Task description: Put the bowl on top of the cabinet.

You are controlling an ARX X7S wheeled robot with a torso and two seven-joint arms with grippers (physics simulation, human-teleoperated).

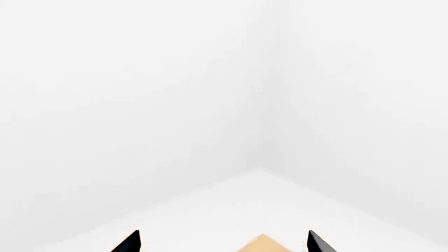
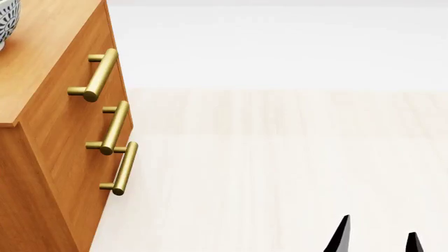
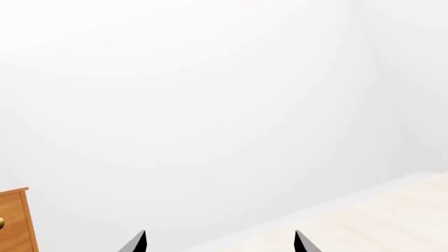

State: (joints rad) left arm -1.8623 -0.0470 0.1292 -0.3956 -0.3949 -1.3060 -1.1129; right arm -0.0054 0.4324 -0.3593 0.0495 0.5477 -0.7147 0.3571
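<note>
- At ten o'clock, head view: bowl [image 2: 6, 23] already on cabinet [image 2: 49, 105] top.
- Right tool [image 2: 378, 235] released, empty; left tool [image 1: 224, 242] likewise.
- Risk: arm sweep could nudge bowl off.

Perhaps a home: wooden cabinet [image 2: 49, 131].

Only slim, pointed black tips of the jaws show, seemingly unmarked.
</note>
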